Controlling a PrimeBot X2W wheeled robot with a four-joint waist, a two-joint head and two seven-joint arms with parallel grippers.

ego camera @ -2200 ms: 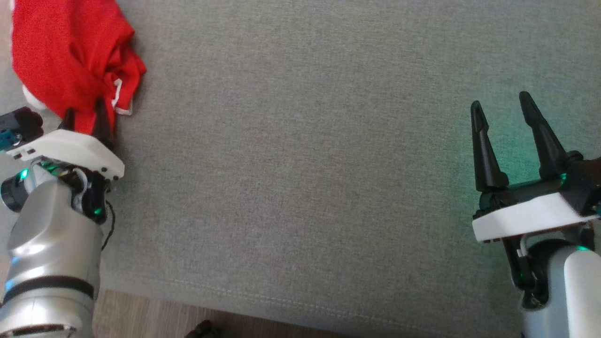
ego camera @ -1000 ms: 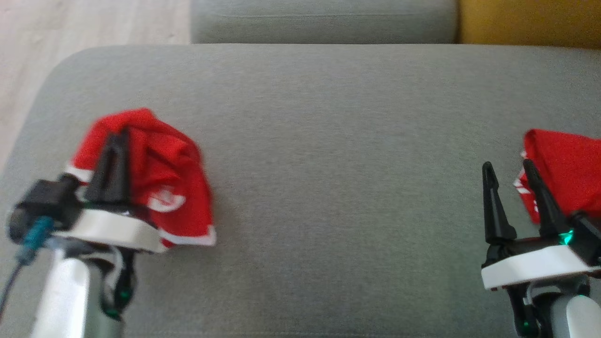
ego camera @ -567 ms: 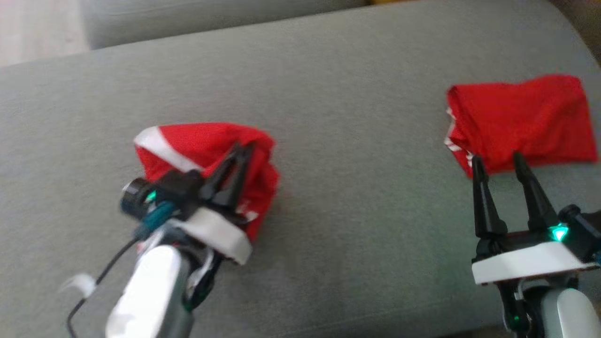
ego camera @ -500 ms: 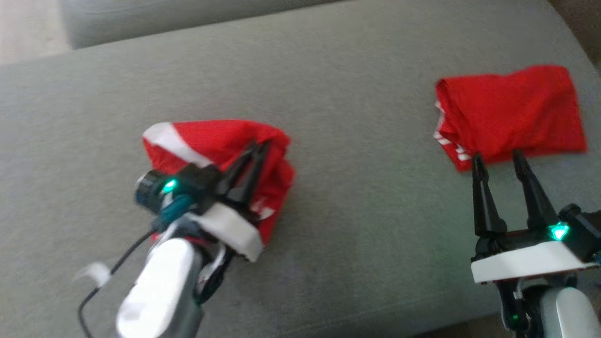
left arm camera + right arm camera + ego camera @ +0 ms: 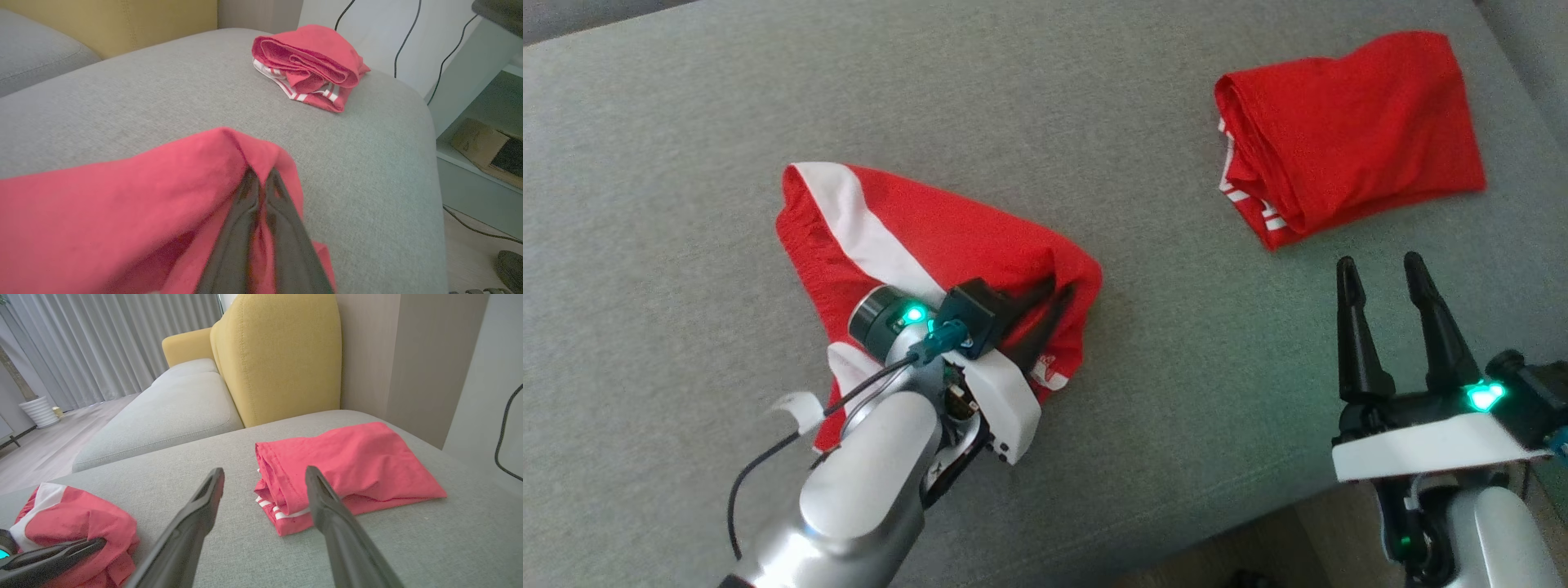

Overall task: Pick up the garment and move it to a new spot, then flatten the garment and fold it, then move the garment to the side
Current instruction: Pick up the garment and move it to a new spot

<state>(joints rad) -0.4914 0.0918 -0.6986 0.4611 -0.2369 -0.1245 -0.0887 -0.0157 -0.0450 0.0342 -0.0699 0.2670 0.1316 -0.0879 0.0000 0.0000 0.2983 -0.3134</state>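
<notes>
Around: I see a folded red garment lying near the right end of the grey sofa cushion, white stripes showing at its folded edge.
Behind: a yellow backrest rises past that end, with grey curtains and a white plant pot far off.
Off the edge: black cables hang down a pale wall, and a piece of cardboard lies on a low shelf.
Between: bare grey fabric separates the two red pieces, which lie well apart.
Red garment: left of the cushion's middle, bunched and creased, a broad white band running down its left side and a small white mark at its lower right edge.
Left claw: clenched on the red garment's right-hand fold, fingers pressed together with cloth pinched between them.
Right claw: released, fingers spread, near the cushion's front edge, pointing at the folded red garment without touching it.
</notes>
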